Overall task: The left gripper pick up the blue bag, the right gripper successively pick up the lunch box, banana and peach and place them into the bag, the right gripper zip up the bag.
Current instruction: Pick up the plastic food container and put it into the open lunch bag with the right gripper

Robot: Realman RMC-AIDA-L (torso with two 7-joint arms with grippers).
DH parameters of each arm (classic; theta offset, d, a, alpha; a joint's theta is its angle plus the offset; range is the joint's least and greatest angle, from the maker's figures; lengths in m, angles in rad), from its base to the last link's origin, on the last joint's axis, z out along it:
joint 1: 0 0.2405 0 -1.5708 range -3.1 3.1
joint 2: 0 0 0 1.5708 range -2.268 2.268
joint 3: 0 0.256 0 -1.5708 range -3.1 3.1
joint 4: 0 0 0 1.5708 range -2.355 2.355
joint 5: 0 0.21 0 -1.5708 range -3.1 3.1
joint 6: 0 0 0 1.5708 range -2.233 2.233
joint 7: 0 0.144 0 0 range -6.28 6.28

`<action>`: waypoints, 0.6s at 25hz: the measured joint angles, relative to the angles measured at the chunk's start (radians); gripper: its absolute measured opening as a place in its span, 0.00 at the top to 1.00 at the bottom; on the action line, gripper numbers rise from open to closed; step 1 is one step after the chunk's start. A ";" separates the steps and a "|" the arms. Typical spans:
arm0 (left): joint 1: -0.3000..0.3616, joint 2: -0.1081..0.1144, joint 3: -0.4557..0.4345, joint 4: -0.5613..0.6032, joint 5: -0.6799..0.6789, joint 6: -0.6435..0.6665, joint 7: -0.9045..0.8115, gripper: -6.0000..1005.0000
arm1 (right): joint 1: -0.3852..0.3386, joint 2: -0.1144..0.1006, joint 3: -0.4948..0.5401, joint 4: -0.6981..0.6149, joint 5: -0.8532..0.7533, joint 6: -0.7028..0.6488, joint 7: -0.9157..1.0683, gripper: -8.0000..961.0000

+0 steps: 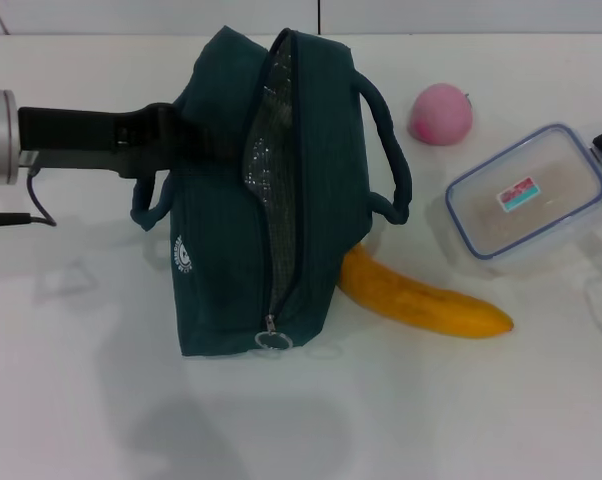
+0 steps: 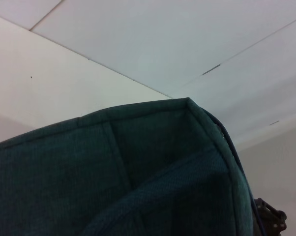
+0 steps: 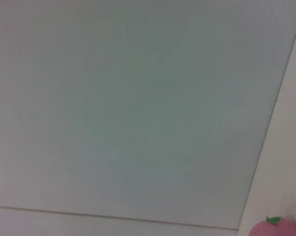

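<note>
Rightward, banana [image 1: 426,298] touches bag [image 1: 246,200]; lunch box [image 1: 526,195] apart.

Plain white, glossy counter [image 1: 401,420] fills the head view. Faint grey shadows lie on it toward the near edge. A pale wall [image 1: 461,15] runs along its far edge, with one thin dark vertical seam. Wrist views: flat white panels [image 2: 153,44] crossed by thin straight joint lines; a pale, featureless grey-white surface [image 3: 138,108].
</note>
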 joint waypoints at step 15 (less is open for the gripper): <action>-0.010 0.010 -0.001 -0.041 0.000 0.000 0.022 0.97 | -0.012 0.005 0.000 0.019 0.080 -0.044 0.048 0.89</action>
